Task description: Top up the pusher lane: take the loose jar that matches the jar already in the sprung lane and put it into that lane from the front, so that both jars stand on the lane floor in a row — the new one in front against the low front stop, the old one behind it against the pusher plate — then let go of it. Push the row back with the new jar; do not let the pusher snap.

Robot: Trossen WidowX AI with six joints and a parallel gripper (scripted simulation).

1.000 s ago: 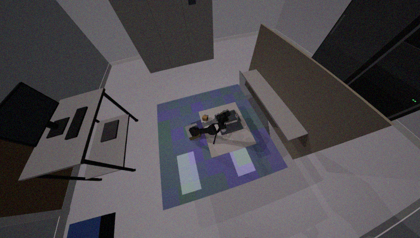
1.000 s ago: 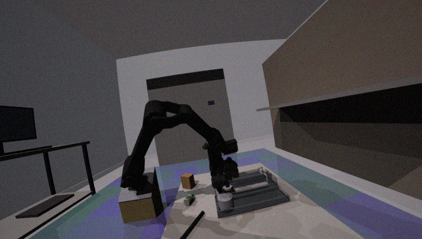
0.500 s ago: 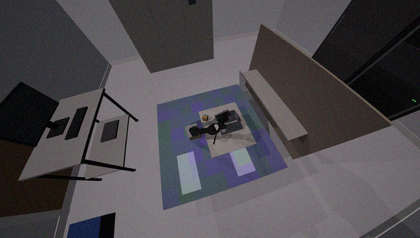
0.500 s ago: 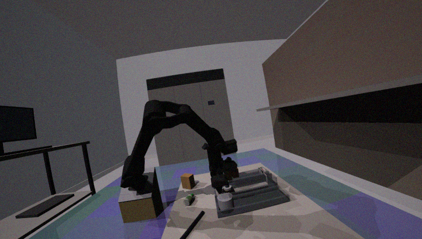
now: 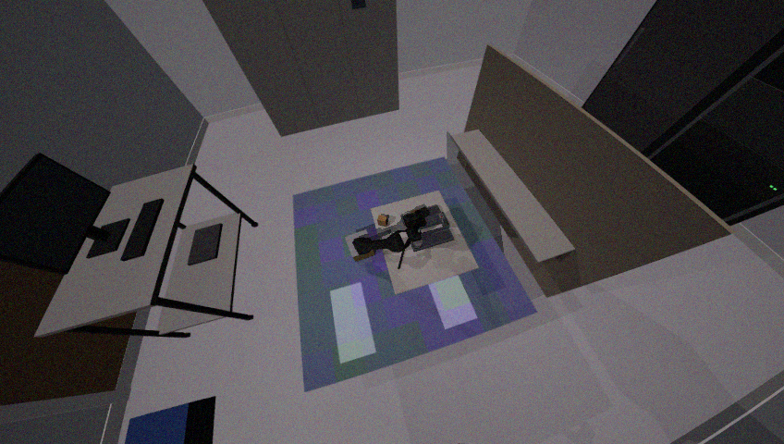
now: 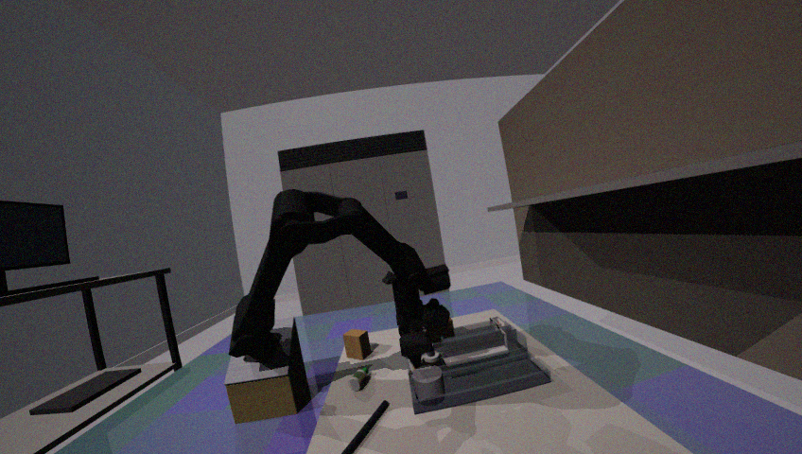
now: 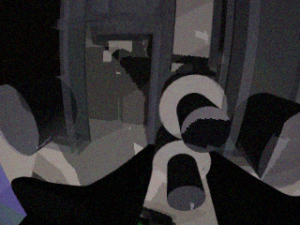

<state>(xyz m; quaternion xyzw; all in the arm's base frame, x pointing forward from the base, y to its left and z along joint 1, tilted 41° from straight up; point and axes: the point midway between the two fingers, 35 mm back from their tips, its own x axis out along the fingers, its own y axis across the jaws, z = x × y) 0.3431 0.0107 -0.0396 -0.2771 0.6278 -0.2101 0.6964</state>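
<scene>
Left of the black parallel-jaw gripper [image 6: 423, 349]: small tan cube [image 6: 357, 343] and a fallen green-capped bottle [image 6: 359, 377], both apart from it. Gripper is clamped on a dark grey cylindrical jar with pale rim [image 7: 183, 178], at the front of the grey sprung lane rack [image 6: 478, 359]. Just ahead stands the matching jar [image 7: 195, 112]. Step judged: insertion. Next: press steadily back, lower to floor, release.

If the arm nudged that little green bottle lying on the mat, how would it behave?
The green bottle lies on its side and looks round, so it would probably roll rather than slide. It seems small beside the orange block, so likely light.
</scene>
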